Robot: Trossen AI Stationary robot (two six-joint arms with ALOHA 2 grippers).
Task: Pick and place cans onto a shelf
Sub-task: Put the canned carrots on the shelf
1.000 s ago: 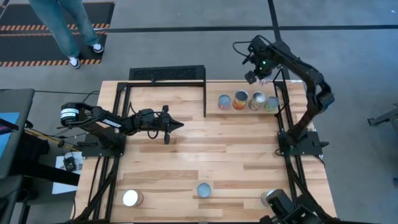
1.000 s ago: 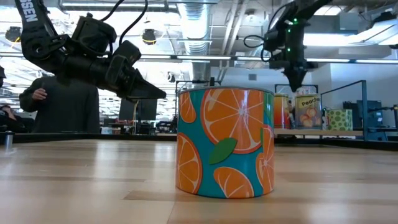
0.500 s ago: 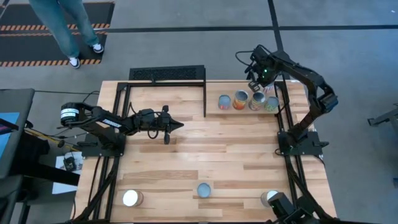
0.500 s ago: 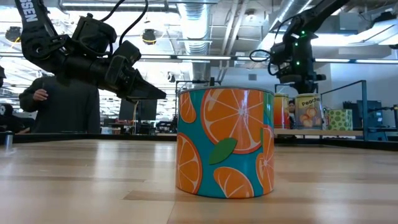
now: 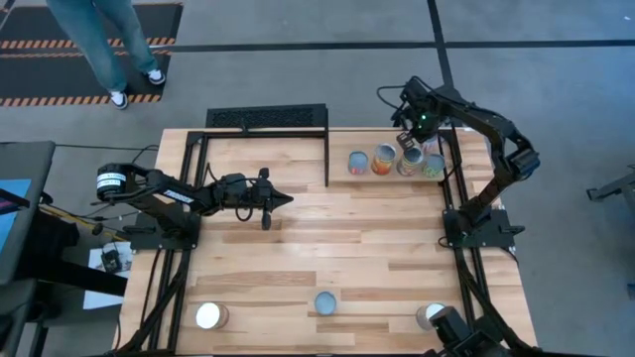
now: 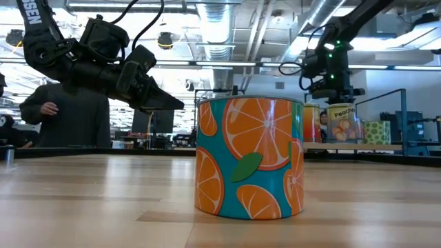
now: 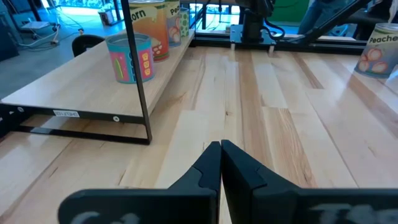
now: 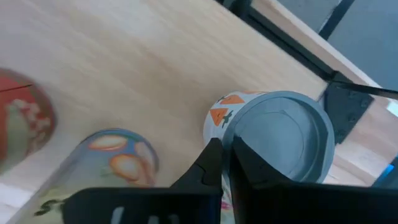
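Four cans (image 5: 395,162) stand in a row on the raised wooden shelf (image 7: 81,84) at the table's far right. My right gripper (image 5: 409,141) is shut and points down behind this row, just above a grey-topped can (image 8: 280,134); it also shows in the low view (image 6: 331,91) above the peach-labelled can (image 6: 341,122). Three more cans stand along the near edge: a white-topped one (image 5: 209,315), the orange-patterned one (image 6: 249,157) and one at the right (image 5: 429,315). My left gripper (image 7: 221,148) is shut and empty above the table's left middle. My right gripper's shut fingers (image 8: 214,163) point down beside the rim (image 8: 231,134) of the grey-topped can. I cannot tell whether they touch it. The can stands upright on the shelf.
A black mesh rack (image 5: 266,117) stands at the far edge, and a black post (image 5: 327,159) marks the shelf's left end. Black frame rails run along both table sides. One person (image 6: 65,117) stands beyond the table and another (image 5: 104,45) stands at the far left.
My right gripper has come down and a little toward the near edge, behind the row of cans on the shelf. The cans have stayed in place.
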